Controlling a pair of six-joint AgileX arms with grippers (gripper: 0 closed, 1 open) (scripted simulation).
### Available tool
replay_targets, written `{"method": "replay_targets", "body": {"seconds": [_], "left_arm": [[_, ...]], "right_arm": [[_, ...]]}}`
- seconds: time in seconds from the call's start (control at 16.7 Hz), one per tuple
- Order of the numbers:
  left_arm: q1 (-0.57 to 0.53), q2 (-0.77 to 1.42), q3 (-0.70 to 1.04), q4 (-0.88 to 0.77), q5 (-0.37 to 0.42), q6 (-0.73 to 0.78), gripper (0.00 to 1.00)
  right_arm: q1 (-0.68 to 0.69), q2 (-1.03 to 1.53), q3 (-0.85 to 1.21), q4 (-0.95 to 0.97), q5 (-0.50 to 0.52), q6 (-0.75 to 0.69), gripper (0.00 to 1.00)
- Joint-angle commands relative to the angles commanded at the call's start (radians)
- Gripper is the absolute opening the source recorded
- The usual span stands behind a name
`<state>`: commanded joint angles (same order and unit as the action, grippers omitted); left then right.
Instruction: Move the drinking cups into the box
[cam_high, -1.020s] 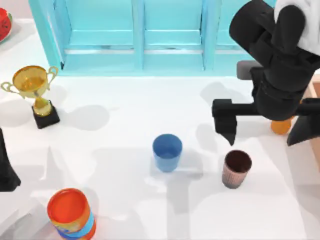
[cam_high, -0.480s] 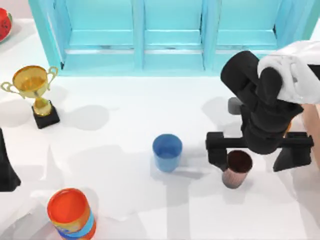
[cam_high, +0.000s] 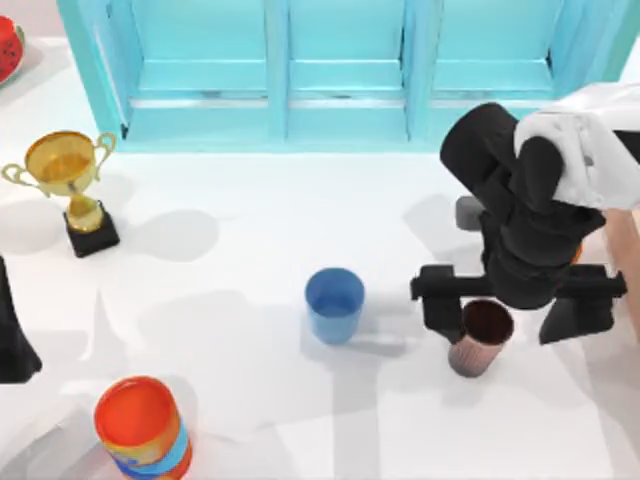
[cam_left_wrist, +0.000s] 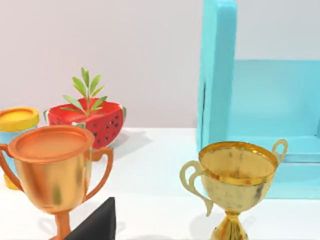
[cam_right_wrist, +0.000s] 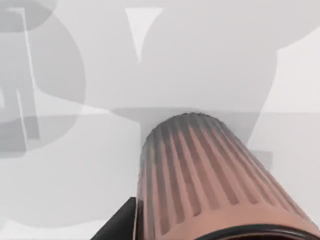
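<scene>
While the right tool (cam_high: 512, 300) hangs with fingers spread, the coppery brown cup (cam_high: 481, 338) stands upright between them, nearer the nine o'clock finger, at four o'clock on the worktop (cam_high: 250, 270).

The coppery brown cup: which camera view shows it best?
The right wrist view: the coppery brown cup is close, its ribbed wall plain. The top view shows the cup small, with dark inside, partly under the right gripper. The left wrist view faces trophies instead.

The right gripper (cam_high: 508, 312) has dropped from beside the cabinet onto the brown cup (cam_high: 480, 338). The cup now tilts and sits slightly farther right.
</scene>
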<state>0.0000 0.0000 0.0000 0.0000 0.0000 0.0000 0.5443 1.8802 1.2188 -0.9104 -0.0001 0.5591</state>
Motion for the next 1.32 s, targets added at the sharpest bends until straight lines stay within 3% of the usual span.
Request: {"method": "replay_targets", "body": {"seconds": [0.54, 1.14, 1.32], "left_arm": [[0.0, 0.0, 0.0, 0.0, 0.0, 0.0, 1.0], [0.0, 0.0, 0.0, 0.0, 0.0, 0.0, 1.0], [0.0, 0.0, 0.0, 0.0, 0.0, 0.0, 1.0]], "right_arm": [[0.0, 0.0, 0.0, 0.0, 0.0, 0.0, 0.02], [-0.004, -0.003, 0.001, -0.003, 0.0, -0.002, 0.0], [-0.061, -0.048, 0.027, -0.075, 0.0, -0.063, 0.0]]}}
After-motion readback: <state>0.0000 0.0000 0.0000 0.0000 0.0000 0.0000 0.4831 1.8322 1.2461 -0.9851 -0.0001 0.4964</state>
